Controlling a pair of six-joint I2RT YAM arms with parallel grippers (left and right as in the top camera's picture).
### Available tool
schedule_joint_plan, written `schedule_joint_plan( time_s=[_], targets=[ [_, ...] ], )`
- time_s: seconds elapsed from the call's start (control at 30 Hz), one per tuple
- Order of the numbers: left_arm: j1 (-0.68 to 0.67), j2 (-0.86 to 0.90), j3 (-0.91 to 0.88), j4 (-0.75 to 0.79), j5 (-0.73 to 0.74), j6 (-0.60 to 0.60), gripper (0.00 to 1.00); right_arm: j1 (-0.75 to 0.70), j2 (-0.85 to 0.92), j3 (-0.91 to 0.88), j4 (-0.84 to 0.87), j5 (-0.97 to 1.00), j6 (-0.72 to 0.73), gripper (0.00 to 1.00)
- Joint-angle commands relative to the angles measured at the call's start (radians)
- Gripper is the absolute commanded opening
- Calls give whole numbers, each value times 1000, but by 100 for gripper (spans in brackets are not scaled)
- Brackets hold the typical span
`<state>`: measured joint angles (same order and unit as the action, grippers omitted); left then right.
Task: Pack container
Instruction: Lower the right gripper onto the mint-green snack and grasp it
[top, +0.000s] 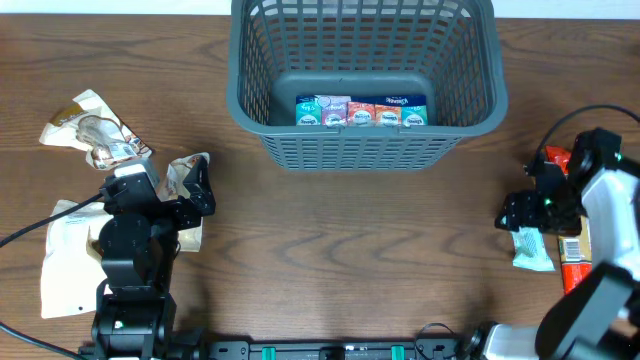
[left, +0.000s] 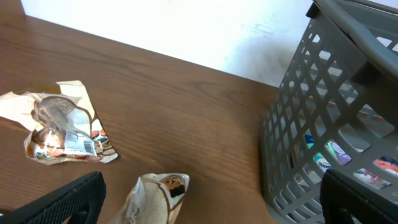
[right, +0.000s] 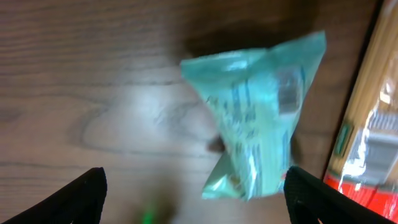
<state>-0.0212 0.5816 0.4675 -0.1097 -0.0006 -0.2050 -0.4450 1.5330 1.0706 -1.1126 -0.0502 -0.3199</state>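
While left gripper (top: 192, 188) and right gripper (top: 520, 215) gape released, bare counter (top: 350, 240) spreads between them. The container (top: 365, 145) edges it at 12 o'clock.

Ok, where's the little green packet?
In the overhead view the green packet lies on the right side of the table, right by the open right gripper, with a red packet beside it.
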Motion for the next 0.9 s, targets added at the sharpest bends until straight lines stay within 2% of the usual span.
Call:
schedule_joint_plan(
  time_s=[0.0,0.17,0.33,0.43,0.63,0.87],
  targets=[
    [5,-2,23,-2,-11,20,99,24,-122,-8,-24,-19,62,79],
    [5,-2,23,-2,-11,20,99,59,-281,-8,-122,-30,73,80],
    [5,-2,23,-3,-11,20,99,80,-391,-14,-196,-29,70,86],
    [5,-2,23,-3,-11,20,99,78,-405,-20,-189,117,53,86],
    [5,-2,23,-10,-11,20,99,55,-311,-37,-42,269,35,86],
    [5,-2,23,-10,-11,20,99,39,-130,-40,82,249,16,83]
  ],
)
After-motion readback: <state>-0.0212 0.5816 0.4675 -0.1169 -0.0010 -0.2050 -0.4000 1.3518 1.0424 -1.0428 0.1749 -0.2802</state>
